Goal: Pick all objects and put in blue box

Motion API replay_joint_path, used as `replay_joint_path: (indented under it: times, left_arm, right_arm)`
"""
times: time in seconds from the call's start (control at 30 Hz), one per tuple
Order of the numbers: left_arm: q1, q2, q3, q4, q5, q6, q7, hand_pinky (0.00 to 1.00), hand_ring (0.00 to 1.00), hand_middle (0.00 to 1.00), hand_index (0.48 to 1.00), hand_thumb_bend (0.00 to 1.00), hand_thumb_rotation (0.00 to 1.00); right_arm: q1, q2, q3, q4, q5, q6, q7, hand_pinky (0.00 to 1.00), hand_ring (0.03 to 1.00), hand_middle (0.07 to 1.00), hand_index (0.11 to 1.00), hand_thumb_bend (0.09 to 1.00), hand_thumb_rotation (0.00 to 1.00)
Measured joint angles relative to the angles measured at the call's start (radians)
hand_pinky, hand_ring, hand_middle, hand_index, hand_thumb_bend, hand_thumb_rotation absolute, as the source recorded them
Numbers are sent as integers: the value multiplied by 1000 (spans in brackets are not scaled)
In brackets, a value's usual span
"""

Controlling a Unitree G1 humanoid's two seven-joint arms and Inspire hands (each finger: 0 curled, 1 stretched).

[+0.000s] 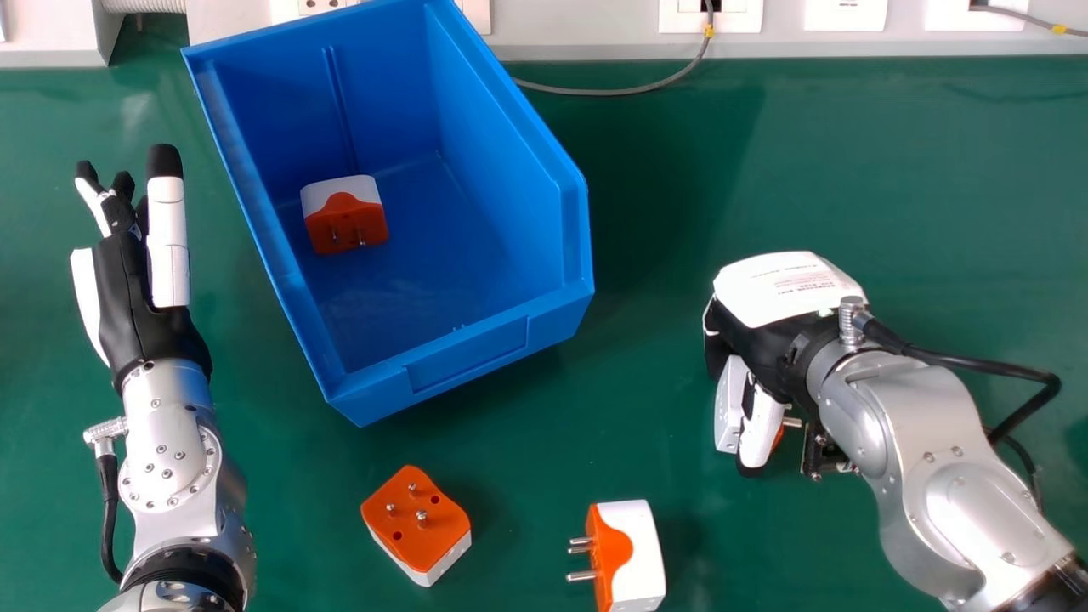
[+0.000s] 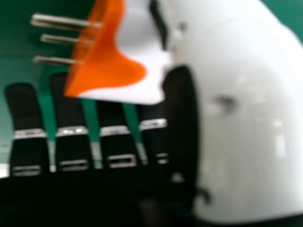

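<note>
- Head view: the rigid blue plastic box (image 1: 467,358) sat beside the left hand (image 1: 168,238), its fingers straight.
- The right hand (image 1: 786,289), well apart, gripped an orange-and-white plastic plug adapter (image 2: 137,56) between thumb and fingers.
- That block looked light, stiff, somewhat slippery; its broad white sides suited holding.
- Its slim metal pins (image 2: 61,22) seemed best left untouched.
</note>
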Motion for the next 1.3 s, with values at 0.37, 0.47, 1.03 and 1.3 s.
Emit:
replay_joint_path:
  times: [0.37,0.47,1.03,1.3]
  left_arm:
    - [0,0,7,0,-1,0,-8,940,980,1000,992,997,893]
    - [0,0,7,0,0,0,-13,941,981,1000,992,997,893]
    - [-1,1,-7,1,10,2,26,941,980,1000,992,997,894]
    - [-6,-1,-11,5,10,14,30,939,979,1000,994,995,897]
  right_arm:
    - [80,-34,-39,-83,41,-53,-32,472,560,586,496,516,94]
    - [114,-42,-56,-114,57,-71,-46,449,527,567,506,515,75]
    - [236,-81,-199,-356,118,-143,-90,339,419,514,520,513,15]
    - [289,-102,-307,-477,165,-207,-144,258,393,513,501,513,5]
